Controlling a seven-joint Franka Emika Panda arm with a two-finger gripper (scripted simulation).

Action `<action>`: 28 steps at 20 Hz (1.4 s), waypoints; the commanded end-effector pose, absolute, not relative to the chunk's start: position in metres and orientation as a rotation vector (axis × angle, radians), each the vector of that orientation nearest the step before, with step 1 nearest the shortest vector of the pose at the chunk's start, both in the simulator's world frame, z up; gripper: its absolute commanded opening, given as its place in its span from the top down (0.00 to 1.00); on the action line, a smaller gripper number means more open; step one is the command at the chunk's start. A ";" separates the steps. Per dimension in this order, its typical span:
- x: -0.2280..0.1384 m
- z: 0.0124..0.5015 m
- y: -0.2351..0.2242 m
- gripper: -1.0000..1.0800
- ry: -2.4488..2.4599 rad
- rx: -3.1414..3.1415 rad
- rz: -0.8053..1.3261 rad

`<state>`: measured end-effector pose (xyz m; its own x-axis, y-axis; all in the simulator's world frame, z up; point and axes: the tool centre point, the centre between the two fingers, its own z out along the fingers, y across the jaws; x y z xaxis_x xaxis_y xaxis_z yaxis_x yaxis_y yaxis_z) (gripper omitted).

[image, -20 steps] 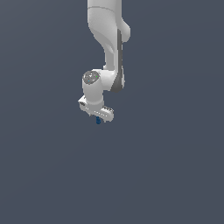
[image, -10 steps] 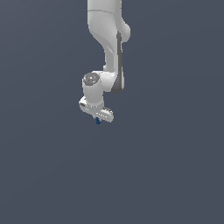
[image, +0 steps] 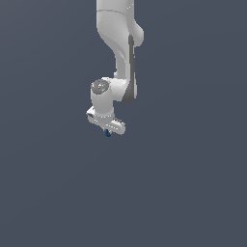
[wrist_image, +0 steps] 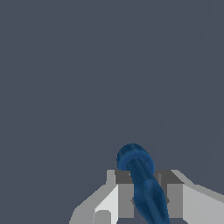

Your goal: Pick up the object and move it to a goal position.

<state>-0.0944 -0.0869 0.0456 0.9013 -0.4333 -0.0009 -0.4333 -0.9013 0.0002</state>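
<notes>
Now jaws clamped on the blue object point(wrist_image: 142, 183), its long axis poking out past the fingertips point(wrist_image: 124, 192), beneath the arm point(image: 120, 58)

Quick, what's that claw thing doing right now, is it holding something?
Gripper: closed on the small dark blue object, which sits between its two fingers.
</notes>
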 end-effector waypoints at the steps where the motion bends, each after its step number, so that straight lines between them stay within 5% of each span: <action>1: -0.092 0.051 -0.088 1.00 0.698 -3.063 0.000; 28: 0.003 0.244 -0.146 1.00 0.700 -3.065 0.000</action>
<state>-0.0029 -0.1429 0.2316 0.9008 -0.4343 0.0015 -0.4343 -0.9008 0.0014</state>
